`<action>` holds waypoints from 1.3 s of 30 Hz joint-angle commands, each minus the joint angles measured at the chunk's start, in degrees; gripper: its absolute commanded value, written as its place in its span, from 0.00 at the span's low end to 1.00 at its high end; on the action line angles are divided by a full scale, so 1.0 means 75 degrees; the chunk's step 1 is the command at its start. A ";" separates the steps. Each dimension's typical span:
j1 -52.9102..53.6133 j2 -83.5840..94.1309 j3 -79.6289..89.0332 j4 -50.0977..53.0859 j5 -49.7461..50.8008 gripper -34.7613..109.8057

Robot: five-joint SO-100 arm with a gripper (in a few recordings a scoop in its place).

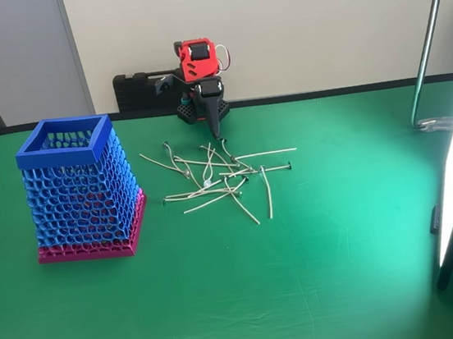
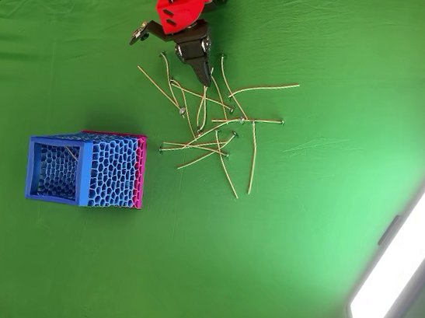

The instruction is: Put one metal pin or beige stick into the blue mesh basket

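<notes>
my pincer (image 2: 205, 76), tips pressed together and holding nothing, points down at the scattered sticks (image 2: 209, 127) on the green table (image 2: 288, 239); blue mesh basket (image 2: 86, 167) stands left; no pick made yet.

A red and black robot arm (image 1: 197, 65) stands at the far edge, folded forward. Its gripper (image 1: 216, 131) points down at a slant, the dark fingers (image 2: 203, 70) drawn together into a narrow tip, holding nothing.
</notes>
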 commanded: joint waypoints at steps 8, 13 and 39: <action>-0.0188 -0.0117 -0.1617 0.0855 -0.0129 0.24; -0.0363 -0.0410 -0.2391 0.1090 -0.0117 0.24; -0.0656 -0.6516 -0.7301 0.1441 0.0035 0.24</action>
